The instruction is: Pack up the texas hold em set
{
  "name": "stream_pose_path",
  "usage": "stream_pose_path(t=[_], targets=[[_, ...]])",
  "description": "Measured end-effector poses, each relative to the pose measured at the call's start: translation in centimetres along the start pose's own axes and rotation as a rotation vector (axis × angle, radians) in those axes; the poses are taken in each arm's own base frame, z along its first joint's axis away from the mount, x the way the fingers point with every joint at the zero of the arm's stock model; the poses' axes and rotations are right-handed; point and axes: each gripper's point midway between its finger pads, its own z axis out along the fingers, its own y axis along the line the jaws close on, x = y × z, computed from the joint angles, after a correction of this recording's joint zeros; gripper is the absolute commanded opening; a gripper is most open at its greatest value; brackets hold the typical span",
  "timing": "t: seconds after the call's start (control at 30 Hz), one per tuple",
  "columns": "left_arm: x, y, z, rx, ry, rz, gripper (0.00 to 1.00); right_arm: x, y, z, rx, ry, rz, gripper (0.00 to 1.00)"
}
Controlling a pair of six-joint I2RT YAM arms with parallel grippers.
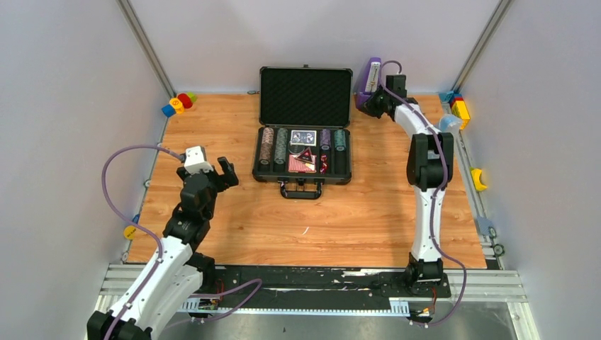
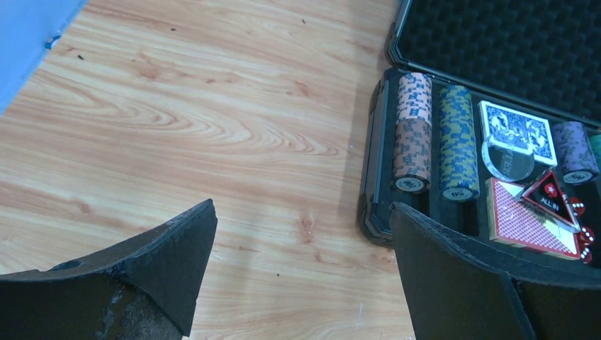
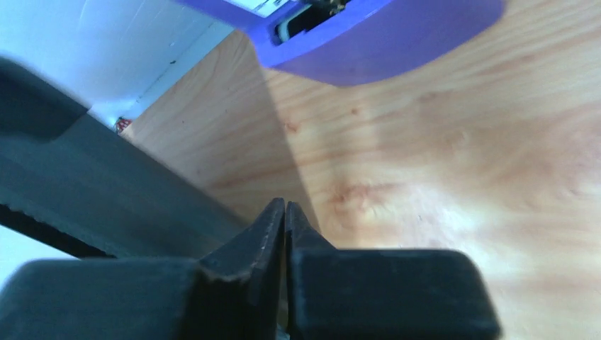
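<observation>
Left gripper (image 1: pixel 227 173) hanging spread wide, empty, over the table (image 1: pixel 319 219), left of the black case (image 1: pixel 303 178). Case sitting mid-table, lid standing open, chip rolls (image 1: pixel 267 145) and card decks (image 1: pixel 302 137) lying inside. Farther back, right gripper (image 3: pixel 285 205) pinching closed, nothing visible between its tips, beside the purple object (image 1: pixel 370 81).

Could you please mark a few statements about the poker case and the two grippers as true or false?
1. The case has its lid shut. False: the lid stands open.
2. Chip rolls lie inside the case. True.
3. The left gripper is open and holds nothing. True.
4. The right gripper grips one of the chip rolls. False: its fingers meet on nothing, beside the purple object.
</observation>
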Motion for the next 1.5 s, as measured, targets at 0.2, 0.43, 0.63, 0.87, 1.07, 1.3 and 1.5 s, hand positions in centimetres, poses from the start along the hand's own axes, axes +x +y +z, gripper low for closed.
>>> stream_pose_path(t=[0.2,0.43,0.63,0.87,1.07,1.3,1.5], targets=[[-0.8,0.0,-0.4,0.008,-0.042,-0.013,0.98,2.2,-0.3,5.5,-0.125,0.144,0.05,0.0],[-0.4,-0.4,-0.3,0.035,-0.038,-0.008,0.98,4.2,3.3,5.3,-0.44,0.293,0.038,0.0],[-0.2,-0.5,-0.2,0.043,-0.03,0.002,0.98,3.2,4.8,3.1,-0.643,0.314,-0.039,0.0],[-0.9,-0.6,-0.6,0.052,-0.056,0.004,0.98,5.1,4.0,1.5,-0.66,0.334,-0.079,0.0],[-1.2,-0.6,-0.8,0.056,-0.068,0.003,0.98,6.2,5.8,-2.4,-0.681,0.331,-0.161,0.0],[-0.5,-0.6,-0.5,0.058,-0.046,0.014,0.98,10.9,12.7,-8.6,-0.813,0.378,-0.329,0.0],[-0.3,-0.8,-0.5,0.066,-0.038,0.017,0.97,15.1,13.3,-11.4,-0.794,0.416,-0.368,0.0]])
